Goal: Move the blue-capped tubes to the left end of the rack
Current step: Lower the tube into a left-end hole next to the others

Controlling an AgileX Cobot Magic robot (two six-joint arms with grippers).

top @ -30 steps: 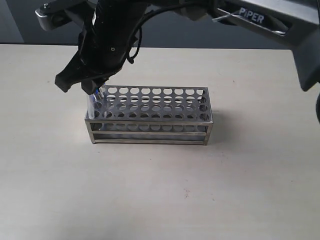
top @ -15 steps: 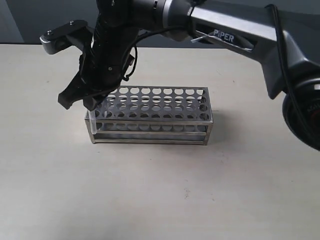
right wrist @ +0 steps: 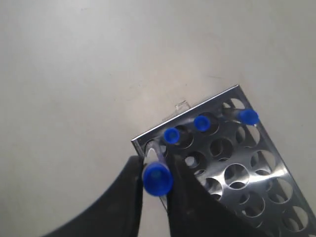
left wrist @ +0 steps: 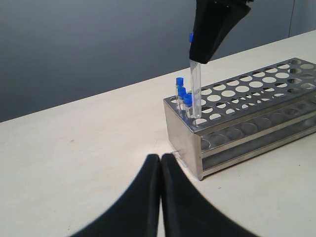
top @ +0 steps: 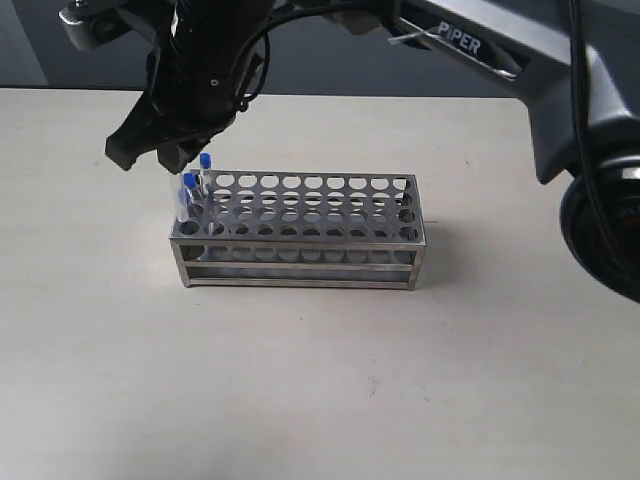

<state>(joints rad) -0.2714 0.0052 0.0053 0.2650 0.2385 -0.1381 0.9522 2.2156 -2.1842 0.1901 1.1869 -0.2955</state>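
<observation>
The rack (top: 300, 243) is a box of brushed silver metal, open at the sides, and its top plate is punched with even rows of round holes. It stands in the middle of the exterior frame on a pale, matte surface (top: 300, 390). The blue-capped tubes (left wrist: 181, 92) are thin, clear cylinders with small, glossy, bright blue caps. Three of them stand upright in holes at the rack's left end, close together.

The fourth tube (left wrist: 196, 89) hangs upright from the right fingers (right wrist: 127, 195), which are smooth, black and tapered. They are clenched on it just under its cap (right wrist: 157, 178). Its lower end is level with the top plate, beside the three seated tubes, but whether it sits inside a hole cannot be told. In the exterior frame this arm reaches from the upper right to the upper left, above the rack's left end.

The left fingers (left wrist: 143, 197), also black and curved, are pressed together with nothing between them. They are well above the surface, near the rack's end wall.

Half a second ago the right fingers were lower and hid the rack's left corner. Now they sit higher, and the blue caps show below them.
</observation>
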